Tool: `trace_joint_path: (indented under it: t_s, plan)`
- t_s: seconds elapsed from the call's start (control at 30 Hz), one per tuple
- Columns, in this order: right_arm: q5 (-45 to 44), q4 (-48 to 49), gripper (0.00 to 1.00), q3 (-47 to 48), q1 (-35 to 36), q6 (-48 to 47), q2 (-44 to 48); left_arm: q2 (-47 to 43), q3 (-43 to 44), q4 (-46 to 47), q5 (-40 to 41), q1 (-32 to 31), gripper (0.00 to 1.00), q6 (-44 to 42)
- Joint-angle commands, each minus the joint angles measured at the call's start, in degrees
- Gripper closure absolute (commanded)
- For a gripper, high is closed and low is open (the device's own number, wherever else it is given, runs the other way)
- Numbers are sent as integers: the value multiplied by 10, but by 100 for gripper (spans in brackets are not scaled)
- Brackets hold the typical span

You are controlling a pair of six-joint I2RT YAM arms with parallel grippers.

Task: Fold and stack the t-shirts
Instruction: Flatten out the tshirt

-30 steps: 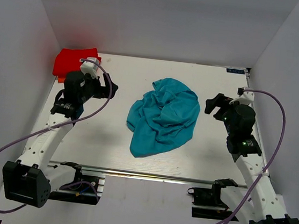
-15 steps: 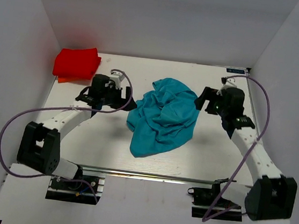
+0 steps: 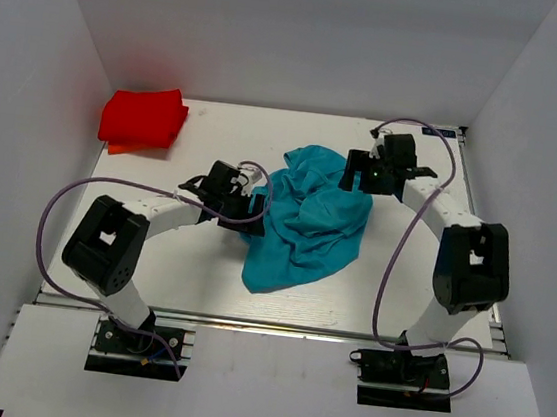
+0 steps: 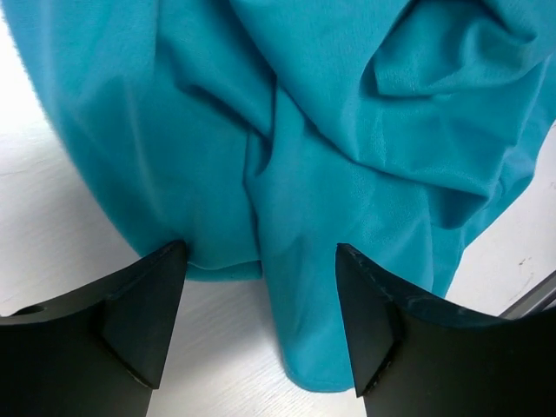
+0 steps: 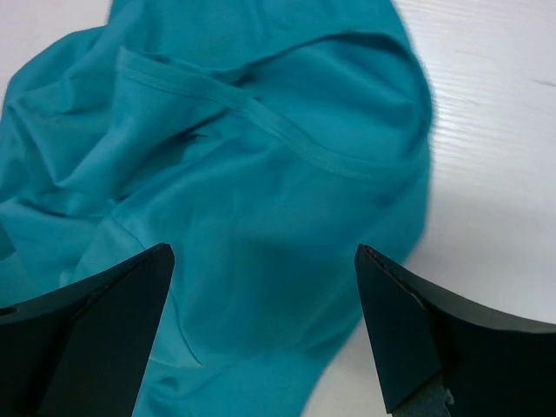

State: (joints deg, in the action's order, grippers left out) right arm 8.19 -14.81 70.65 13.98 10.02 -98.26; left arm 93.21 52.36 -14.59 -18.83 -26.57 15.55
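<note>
Top view: the teal t-shirt [image 3: 308, 217] is lying crumpled mid-table [image 3: 151, 265]. The red t-shirt [image 3: 144, 118] is sitting folded in the far left corner. The left gripper [image 3: 248, 208] is meeting the teal cloth's left edge, the right gripper [image 3: 355, 172] its far right edge.
Left wrist: jaws are standing apart, straddling the teal hem, pinching nothing.
Right wrist: jaws are gaping wide over teal cloth.

teal t-shirt [image 4: 365, 174] cropped, fingers [image 5: 91, 339] cut off

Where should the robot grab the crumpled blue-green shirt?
Probably by its edges, since the teal t-shirt lies bunched up: left gripper from the left onto the hem between its jaws, right gripper from the far right onto the stitched band.
</note>
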Motion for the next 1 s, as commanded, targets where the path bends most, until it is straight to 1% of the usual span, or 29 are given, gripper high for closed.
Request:
trace_joint_path:
  t_s: [0.0, 0.1, 0.13, 0.17, 0.23, 0.3, 0.37, 0.4, 0.47, 0.5, 0.53, 0.63, 0.67, 0.7, 0.73, 0.8, 0.87, 0.97]
  plan:
    - [59, -7, 10, 70, 16, -38, -30, 12, 14, 14, -7, -18, 22, 4]
    - [80, -8, 10, 92, 32, -42, -71, 31, 14, 14, -13, -33, 27, 4]
    - [82, -8, 10, 113, 39, -44, -78, 39, 14, 14, -13, -33, 29, 4]
    - [85, -8, 10, 120, 46, -47, -100, 39, 14, 14, -13, -40, 32, 10]
    - [90, -17, 10, 151, 60, -54, -116, 39, 14, 14, -4, -45, 35, 10]
    - [87, -29, 10, 187, 75, -59, -147, 44, 14, 8, 1, -51, 43, 10]
    - [79, -34, 10, 198, 83, -50, -168, 44, 14, 8, 7, -57, 50, 10]
    - [79, -36, 10, 205, 94, -48, -178, 44, 14, 2, 7, -63, 60, 15]
    - [71, -35, 10, 214, 103, -36, -190, 44, 14, -4, 13, -63, 66, 15]
    - [64, -34, 11, 217, 109, -34, -201, 39, 14, -10, 21, -69, 70, 20]
    - [58, -34, 13, 221, 112, -30, -204, 39, 20, -15, 27, -69, 70, 20]
    - [33, -36, 23, 226, 124, -18, -217, 16, 25, -29, 52, -69, 76, 20]
    - [25, -36, 35, 226, 125, -15, -217, 16, 31, -38, 57, -69, 77, 20]
    - [23, -31, 43, 226, 127, -11, -219, 8, 31, -43, 57, -69, 78, 20]
    - [23, -30, 55, 224, 132, -13, -220, 8, 36, -50, 63, -69, 83, 20]
    - [17, -23, 100, 227, 135, -8, -215, -7, 42, -56, 63, -69, 89, 20]
    - [10, -11, 100, 223, 136, -1, -203, -17, 42, -61, 63, -69, 99, 26]
    - [-4, 20, 100, 207, 129, 20, -168, -46, 48, -68, 69, -69, 100, 26]
